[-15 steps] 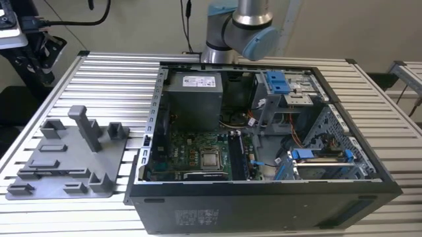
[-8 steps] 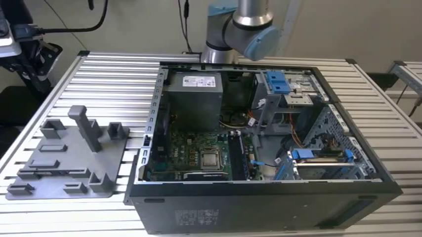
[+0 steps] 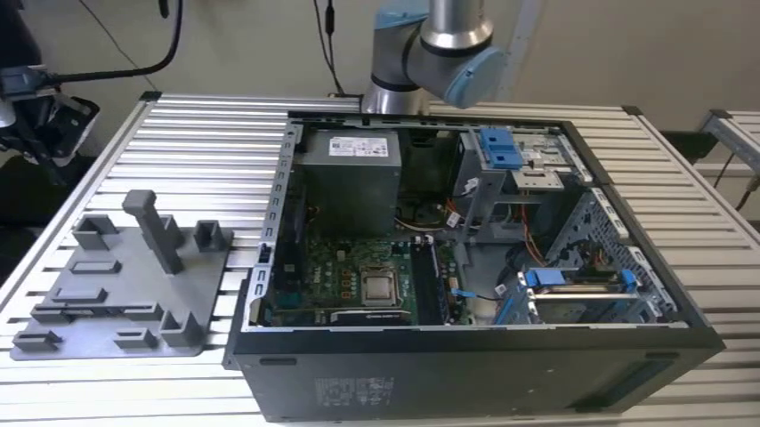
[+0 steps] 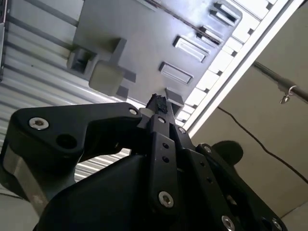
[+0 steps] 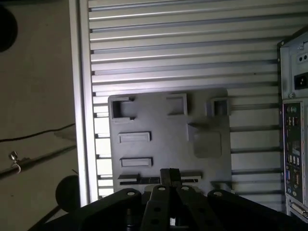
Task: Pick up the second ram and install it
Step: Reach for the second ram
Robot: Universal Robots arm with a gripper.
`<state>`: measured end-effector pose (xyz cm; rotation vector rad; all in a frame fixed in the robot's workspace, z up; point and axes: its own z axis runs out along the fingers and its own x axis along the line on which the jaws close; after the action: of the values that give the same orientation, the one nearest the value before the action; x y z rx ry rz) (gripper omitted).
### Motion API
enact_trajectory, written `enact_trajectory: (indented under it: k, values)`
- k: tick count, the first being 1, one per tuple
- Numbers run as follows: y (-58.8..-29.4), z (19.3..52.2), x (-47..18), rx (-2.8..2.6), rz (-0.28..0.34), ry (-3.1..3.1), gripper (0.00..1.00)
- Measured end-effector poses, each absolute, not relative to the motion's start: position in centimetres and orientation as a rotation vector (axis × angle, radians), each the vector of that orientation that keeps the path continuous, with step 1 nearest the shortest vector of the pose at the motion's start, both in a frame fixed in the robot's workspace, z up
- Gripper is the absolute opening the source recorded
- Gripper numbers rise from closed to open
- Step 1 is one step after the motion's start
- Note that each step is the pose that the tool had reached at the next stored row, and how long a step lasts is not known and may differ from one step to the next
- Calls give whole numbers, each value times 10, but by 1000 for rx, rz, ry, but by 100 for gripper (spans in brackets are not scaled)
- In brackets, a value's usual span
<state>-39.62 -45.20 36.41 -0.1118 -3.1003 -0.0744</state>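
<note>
The second ram (image 5: 137,179) seems to be the dark strip standing on edge in the long slot of the grey tray (image 5: 149,110) on the table (image 5: 183,57); the fingers (image 5: 167,176) hang above it, pinched together and empty. Lowered like that, they'd likely hit its top edge and could crack or tip it

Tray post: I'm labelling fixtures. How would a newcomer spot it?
Find the slatted table, then the grey tray at the exterior view's left of the computer case. The post stands upright on it, far taller than the low blocks around it.
</note>
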Motion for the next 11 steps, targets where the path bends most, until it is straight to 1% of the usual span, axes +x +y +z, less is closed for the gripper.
enact_trajectory:
  k: [11]
  values:
    - [-491, 361, -396, -112, -76, -3100, 11]
